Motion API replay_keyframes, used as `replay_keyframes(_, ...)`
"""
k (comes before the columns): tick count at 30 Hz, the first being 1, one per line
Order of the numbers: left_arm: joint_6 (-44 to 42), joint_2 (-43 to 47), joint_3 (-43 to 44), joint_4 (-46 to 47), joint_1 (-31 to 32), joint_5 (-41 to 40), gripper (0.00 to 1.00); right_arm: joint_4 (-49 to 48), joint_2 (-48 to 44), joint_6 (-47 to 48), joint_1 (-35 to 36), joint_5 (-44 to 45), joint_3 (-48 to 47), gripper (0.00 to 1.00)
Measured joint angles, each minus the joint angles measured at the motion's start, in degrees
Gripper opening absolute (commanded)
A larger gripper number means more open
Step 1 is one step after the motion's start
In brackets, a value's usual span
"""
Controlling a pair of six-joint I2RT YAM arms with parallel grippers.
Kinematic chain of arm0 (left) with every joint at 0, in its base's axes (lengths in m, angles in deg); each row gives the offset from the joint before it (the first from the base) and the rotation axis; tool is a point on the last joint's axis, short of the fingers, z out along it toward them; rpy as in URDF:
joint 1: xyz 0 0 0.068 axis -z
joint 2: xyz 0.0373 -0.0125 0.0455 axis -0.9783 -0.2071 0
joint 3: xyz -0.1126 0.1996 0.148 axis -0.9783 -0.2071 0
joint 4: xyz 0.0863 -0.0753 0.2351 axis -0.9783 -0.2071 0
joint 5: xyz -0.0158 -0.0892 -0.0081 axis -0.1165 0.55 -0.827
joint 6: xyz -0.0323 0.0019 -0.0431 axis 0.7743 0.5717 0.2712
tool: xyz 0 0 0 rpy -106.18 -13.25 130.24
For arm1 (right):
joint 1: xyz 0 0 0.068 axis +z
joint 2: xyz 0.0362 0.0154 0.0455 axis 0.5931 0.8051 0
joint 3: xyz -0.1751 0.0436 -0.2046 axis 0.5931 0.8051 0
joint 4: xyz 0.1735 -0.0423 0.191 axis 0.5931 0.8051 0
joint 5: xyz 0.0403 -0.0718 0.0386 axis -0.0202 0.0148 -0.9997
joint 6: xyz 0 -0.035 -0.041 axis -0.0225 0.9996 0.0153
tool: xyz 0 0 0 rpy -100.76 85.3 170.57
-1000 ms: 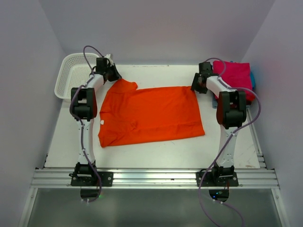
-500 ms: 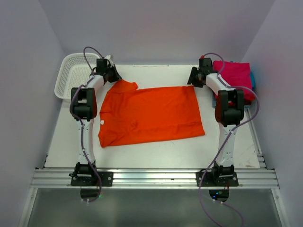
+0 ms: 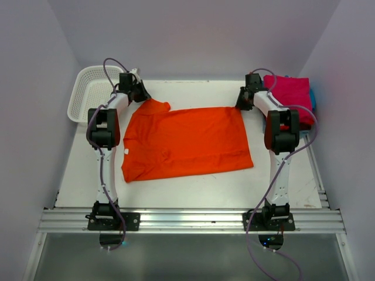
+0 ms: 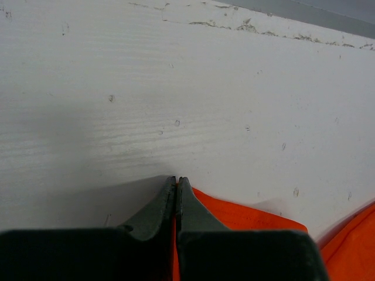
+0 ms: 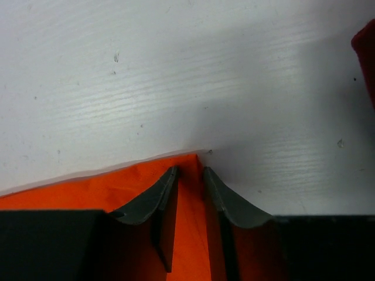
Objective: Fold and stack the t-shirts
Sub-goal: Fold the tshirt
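Squeezing the left claw (image 4: 176, 182) tight together on the far left sleeve of the bright orange cloth t-shirt (image 3: 187, 143), with a thin line of orange showing between the two dark fingers (image 4: 155, 209). Holding the right claw (image 5: 190, 172) a little apart, one finger on each side of the shirt's far right corner, with orange cloth lying in the gap and not pinched. Holding both claws down low by the white table (image 3: 193, 184).

Lying flat and spread out in the middle of the table, neck to the left and bottom edge to the right, with one sleeve poking up toward the left claw. Looking mostly smooth, with small wrinkles near the neck.

Sitting just to the right of the right claw: a folded magenta-pink cloth square (image 3: 290, 93), with a bit of light blue cloth (image 3: 313, 98) peeking out at its right side. Showing a dark red cloth edge (image 5: 366, 52) at the right rim of the right wrist view. Standing at the far left corner, near the left claw: a white plastic lattice basket (image 3: 88, 93).
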Motion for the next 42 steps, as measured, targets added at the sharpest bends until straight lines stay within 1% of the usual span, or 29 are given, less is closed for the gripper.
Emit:
replay_keyframes(1,0.0,0.0,-0.1,0.1,0.0,0.0,0.00,-0.3,0.0,-0.1,0.0,0.0,0.4,0.12)
replay_keyframes(3,0.0,0.0,-0.1,0.1,0.0,0.0,0.00,-1.0,0.0,-0.4,-0.1,-0.3,0.9,0.02)
replay_keyframes(4,0.0,0.0,-0.1,0.1,0.0,0.0,0.00,-1.2,0.0,-0.4,-0.1,-0.3,1.0,0.00)
replay_keyframes(16,-0.1,1.7,-1.1,-0.9,0.0,0.2,0.00,-3.2,-1.7,-0.4,-0.3,-0.5,3.4,0.00)
replay_keyframes(20,-0.1,5.0,-2.0,-2.0,0.0,0.2,0.00,-3.1,-5.4,-0.2,-0.3,-0.5,5.3,0.00)
replay_keyframes(24,-0.1,10.7,-4.0,-2.9,0.0,-0.2,0.00,-3.5,-11.4,0.2,-0.3,-0.5,7.2,0.00)
replay_keyframes(31,-0.2,25.6,-16.3,-2.6,0.0,-0.7,0.00,-4.2,-21.5,1.0,-0.3,0.0,13.2,0.00)
replay_keyframes(36,-0.3,35.0,-26.4,-4.6,0.0,-0.9,0.00,-3.7,-23.8,1.1,-0.3,1.0,19.0,0.00)
replay_keyframes(42,-0.1,48.7,-41.9,-6.3,0.0,-0.5,0.00,-1.4,-28.2,0.7,-0.3,1.1,30.2,0.00)
